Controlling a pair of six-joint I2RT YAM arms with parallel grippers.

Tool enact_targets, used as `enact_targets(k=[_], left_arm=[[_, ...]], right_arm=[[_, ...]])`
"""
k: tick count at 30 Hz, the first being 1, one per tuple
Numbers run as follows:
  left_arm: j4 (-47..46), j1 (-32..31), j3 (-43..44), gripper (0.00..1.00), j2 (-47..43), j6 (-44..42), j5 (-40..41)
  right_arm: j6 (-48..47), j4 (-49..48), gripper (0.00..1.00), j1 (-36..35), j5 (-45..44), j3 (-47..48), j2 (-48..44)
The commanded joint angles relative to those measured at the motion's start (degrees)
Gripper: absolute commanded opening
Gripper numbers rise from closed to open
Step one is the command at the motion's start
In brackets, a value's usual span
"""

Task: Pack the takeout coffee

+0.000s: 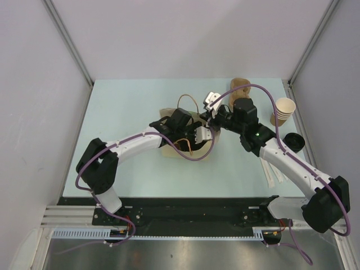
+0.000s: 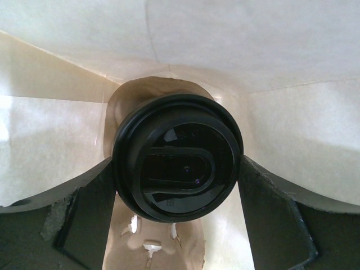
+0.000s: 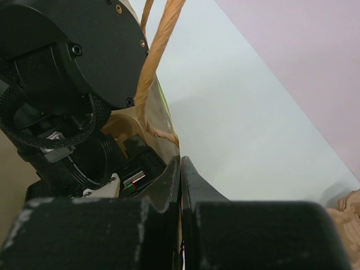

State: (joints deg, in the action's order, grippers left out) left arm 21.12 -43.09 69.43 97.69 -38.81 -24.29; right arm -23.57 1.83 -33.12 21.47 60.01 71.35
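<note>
The takeout coffee (image 2: 179,169) shows in the left wrist view as a cup topped by a black lid, deep inside the tan paper bag (image 2: 270,56). My left gripper (image 2: 179,171) has reached into the bag, and its fingers (image 2: 84,214) press against both sides of the lid. From above, the bag (image 1: 167,153) lies mid-table with the left arm's wrist covering its mouth. My right gripper (image 3: 180,160) is shut on the bag's rim by a twisted handle (image 3: 157,56), and in the top view the right gripper (image 1: 210,120) sits at the bag's right edge.
A stack of spare paper cups (image 1: 284,111) stands at the far right with a loose black lid (image 1: 293,140) in front of it. White wrapped straws (image 1: 274,173) lie beside the right arm. A crumpled brown item (image 1: 239,87) sits at the back.
</note>
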Motion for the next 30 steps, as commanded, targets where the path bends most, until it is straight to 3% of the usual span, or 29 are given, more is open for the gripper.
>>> enact_targets(k=[1, 7, 10, 11, 30], left_arm=[[-1.3, 0.6, -0.8, 0.62, 2.3, 1.3, 6.6], [-1.6, 0.2, -0.1, 0.86, -0.8, 1.8, 6.3], [-1.8, -0.1, 0.3, 0.89, -2.1, 2.0, 6.2], [-1.9, -0.1, 0.4, 0.98, -2.7, 2.2, 5.9], [-1.5, -0.7, 1.1, 0.99, -8.0, 2.3, 0.8]], right_arm=[[1.2, 4.0, 0.0, -0.5, 3.4, 0.2, 1.3], [1.2, 3.9, 0.0, -0.5, 3.7, 0.3, 1.4], [1.5, 3.7, 0.0, -0.1, 3.8, 0.4, 1.5], [1.6, 3.8, 0.0, -0.2, 3.8, 0.4, 1.4], [1.2, 2.7, 0.0, 2.5, 5.6, 0.5, 1.9]])
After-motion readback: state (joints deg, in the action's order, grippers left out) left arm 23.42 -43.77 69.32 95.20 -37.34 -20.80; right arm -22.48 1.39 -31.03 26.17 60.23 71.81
